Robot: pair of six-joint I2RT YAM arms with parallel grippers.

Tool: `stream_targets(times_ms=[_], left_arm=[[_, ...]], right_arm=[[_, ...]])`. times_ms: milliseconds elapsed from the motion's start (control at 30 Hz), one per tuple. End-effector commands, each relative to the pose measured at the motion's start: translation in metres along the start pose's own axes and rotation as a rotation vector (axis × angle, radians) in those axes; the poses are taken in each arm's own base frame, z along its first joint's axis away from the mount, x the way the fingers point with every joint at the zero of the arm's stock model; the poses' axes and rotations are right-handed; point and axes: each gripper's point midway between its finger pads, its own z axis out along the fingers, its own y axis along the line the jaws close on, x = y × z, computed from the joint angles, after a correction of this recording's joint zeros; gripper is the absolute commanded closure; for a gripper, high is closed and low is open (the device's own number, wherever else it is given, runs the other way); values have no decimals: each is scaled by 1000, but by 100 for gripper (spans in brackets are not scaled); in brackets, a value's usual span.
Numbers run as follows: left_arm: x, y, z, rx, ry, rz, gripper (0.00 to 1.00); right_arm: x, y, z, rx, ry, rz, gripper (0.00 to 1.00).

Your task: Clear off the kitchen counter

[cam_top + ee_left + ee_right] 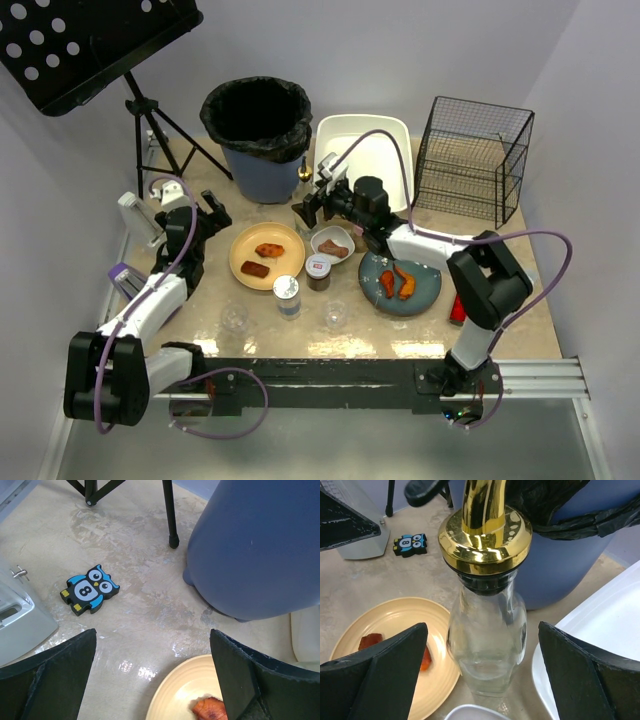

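Two grippers: both spread wide, and neither has hold of anything.
kitchen counter (205,300): beige, mottled, glossy; runs the width of the top view behind its dark near edge.
bin (262,165): blue with a black liner, far centre.
white tub (385,160): far side, just right of the bin.
wire basket (470,160): black, far right corner.
yellow plate (240,250): left of centre, with two reddish-brown pieces (268,250) on it, perhaps food, too small to tell.
glass bottle (485,655): clear and upright with a gold pourer cap (485,535); near the bin, between the yellow plate and the white tub.
left gripper (152,640): hangs above the counter just far-left of the yellow plate, fingers wide apart, nothing held between them.
right gripper (482,627): at the far middle, one finger on each side of the glass bottle — a gap shows on both sides.
owl puzzle piece (89,590): blue and black, marked 8, flat on the counter left of the bin.
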Motion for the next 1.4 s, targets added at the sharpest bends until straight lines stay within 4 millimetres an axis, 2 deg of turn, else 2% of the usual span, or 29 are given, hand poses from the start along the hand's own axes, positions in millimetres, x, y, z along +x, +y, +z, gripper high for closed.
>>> stream_targets(times_ms=[0,400,667,833,1100,1200,1367], left_arm=[[-8,-5,0,20,-35,7,0],[-9,-4,2,13,-35,10,0],[-8,-2,1,5,-35,14,0],[-9,-2,1,4,-37,14,0],[-8,-1,1,0,-35,13,0],[-8,-1,1,0,-36,13,0],[-8,-1,1,2,-35,13,1]], right_arm=[[-32,0,10,3,-99,7,5],[-24,-6,19,30,-107,39,11],[-16,-7,23,32,-99,49,21],[-15,-7,23,32,-96,51,33],[-27,-7,19,33,-115,36,55],[-39,-6,19,27,-130,29,74],[-72,-7,13,42,-189,30,87]])
